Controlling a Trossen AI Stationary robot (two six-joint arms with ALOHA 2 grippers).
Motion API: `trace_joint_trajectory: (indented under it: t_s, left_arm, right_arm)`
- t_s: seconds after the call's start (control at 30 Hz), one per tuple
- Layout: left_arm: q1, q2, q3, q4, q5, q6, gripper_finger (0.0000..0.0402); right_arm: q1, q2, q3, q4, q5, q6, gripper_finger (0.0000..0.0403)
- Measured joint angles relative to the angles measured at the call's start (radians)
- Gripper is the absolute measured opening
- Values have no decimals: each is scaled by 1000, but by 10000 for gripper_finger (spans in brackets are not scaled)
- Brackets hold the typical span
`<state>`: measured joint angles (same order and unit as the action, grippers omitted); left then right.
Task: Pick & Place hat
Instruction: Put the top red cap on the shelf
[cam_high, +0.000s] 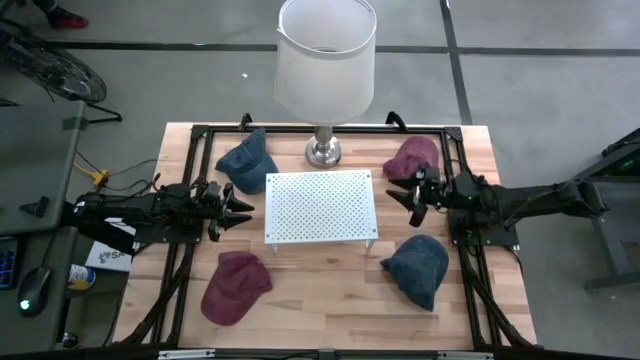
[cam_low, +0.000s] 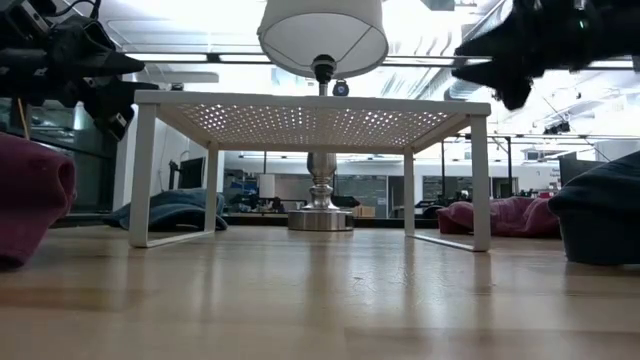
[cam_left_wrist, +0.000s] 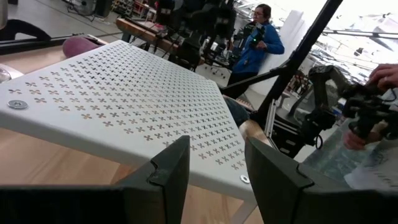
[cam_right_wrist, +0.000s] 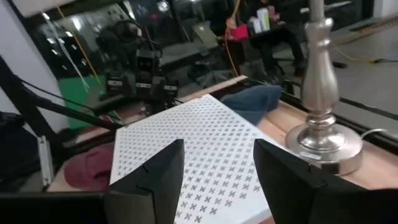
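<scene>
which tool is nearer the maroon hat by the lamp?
Right. The right tool hovers right beside that maroon hat; the left tool hangs across the white perforated rack, far from it.

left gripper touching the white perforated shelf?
Apart. The high view shows bare wood between the left gripper and the white perforated shelf; the left wrist view shows its open fingers empty, short of the shelf edge.
</scene>
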<state>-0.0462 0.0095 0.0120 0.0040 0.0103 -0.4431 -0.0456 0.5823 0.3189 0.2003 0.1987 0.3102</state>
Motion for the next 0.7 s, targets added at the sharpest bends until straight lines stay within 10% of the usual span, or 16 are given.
trace_joint_trajectory:
  t_s: [0.7]
  left_arm:
    - [0, 0, 0, 0, 0, 0, 154]
  right_arm:
    - [-294, 192, 510, -802, -173, 296, 188]
